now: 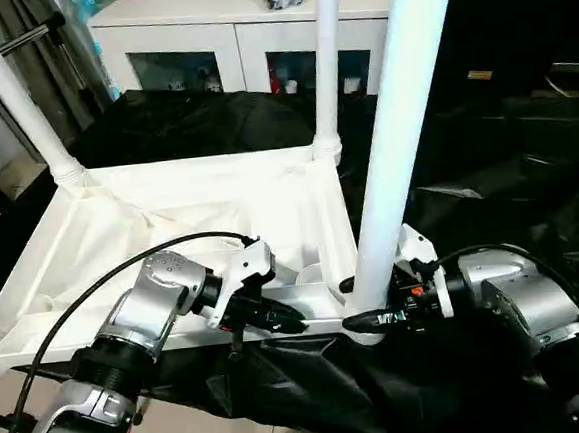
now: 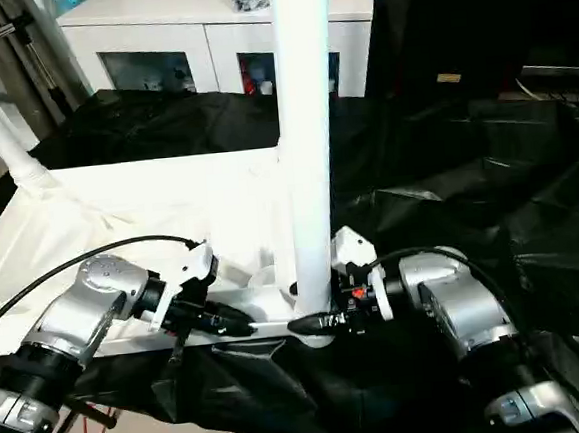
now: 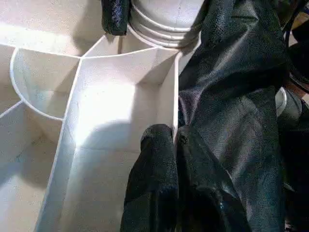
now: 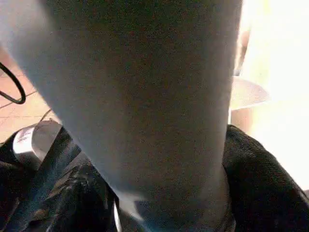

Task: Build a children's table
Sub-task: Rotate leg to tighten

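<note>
Lying ribs-up on black sheeting (image 1: 212,122), the tabletop (image 1: 169,216) carries three upright legs — the near-corner leg (image 1: 394,138) is gripped between the right tool's (image 1: 363,320) fingers; the left tool (image 1: 290,325), closed, pinches the tabletop's near rim.

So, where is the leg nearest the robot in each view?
Left eye: the near leg rises right of centre.
Right eye: at centre.
Left wrist: its ribbed base, beyond the left gripper.
Right wrist: close up, straight ahead.
Shared landmark: the tabletop corner it stands in.
</note>
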